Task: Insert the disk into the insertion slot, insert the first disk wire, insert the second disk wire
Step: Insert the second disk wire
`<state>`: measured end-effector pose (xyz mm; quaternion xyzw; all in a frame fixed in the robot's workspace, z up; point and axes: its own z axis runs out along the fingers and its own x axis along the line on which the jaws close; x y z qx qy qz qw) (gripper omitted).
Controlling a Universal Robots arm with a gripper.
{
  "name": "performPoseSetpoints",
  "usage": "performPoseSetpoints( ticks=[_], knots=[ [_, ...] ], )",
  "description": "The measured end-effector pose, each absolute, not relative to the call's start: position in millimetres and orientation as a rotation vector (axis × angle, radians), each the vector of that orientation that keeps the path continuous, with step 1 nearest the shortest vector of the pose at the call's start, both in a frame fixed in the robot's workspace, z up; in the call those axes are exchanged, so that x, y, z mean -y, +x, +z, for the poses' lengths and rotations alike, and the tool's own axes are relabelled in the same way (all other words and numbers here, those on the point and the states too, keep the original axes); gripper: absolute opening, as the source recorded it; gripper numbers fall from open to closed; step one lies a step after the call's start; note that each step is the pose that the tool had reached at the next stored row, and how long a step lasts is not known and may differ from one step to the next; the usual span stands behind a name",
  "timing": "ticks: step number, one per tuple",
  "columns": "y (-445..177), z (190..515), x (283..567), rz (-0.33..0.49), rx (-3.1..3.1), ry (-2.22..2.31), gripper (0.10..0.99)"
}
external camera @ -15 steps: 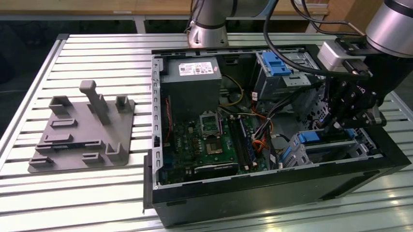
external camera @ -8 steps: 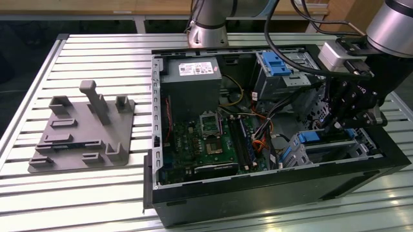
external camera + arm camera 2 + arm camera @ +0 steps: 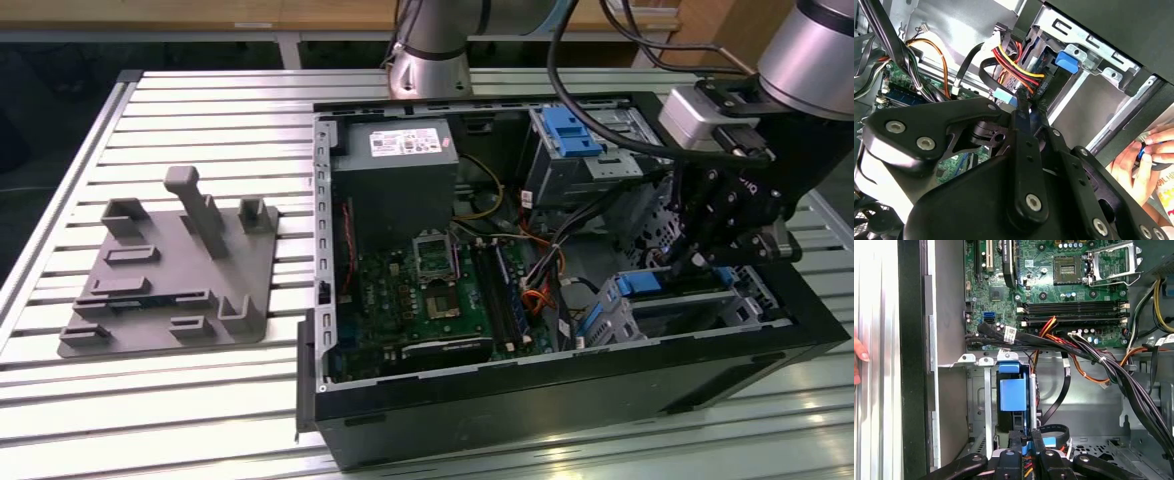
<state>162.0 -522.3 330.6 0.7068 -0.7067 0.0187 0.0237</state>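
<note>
The disk sits inside the insertion slot (image 3: 714, 312), a grey cage at the case's corner on the exterior view's right. Its blue carrier (image 3: 643, 283) (image 3: 1014, 394) faces out of the bay. In the second wrist view the carrier's blue tab (image 3: 1066, 61) shows inside the cage (image 3: 1094, 47). My gripper (image 3: 687, 262) hangs just above the disk's end. Its fingers are closed together (image 3: 1027, 97) (image 3: 1025, 440) on a black wire connector with red, yellow and black leads (image 3: 1011, 62). A light blue connector (image 3: 1004, 94) lies right beside the fingertips.
A second cage with a wide blue latch (image 3: 567, 130) stands at the back. The motherboard (image 3: 427, 290), the power supply (image 3: 394, 170) and cable bundles (image 3: 1104, 365) crowd the case. A grey fixture plate (image 3: 174, 270) lies at the exterior view's left. A person's hand (image 3: 1139, 160) is outside the case.
</note>
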Motion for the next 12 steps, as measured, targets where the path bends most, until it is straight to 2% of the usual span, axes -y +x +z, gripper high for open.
performPoseSetpoints(
  ticks=[12],
  knots=[
    [161.9,326.9,522.3,0.059,2.163,2.212,0.200]
  ],
)
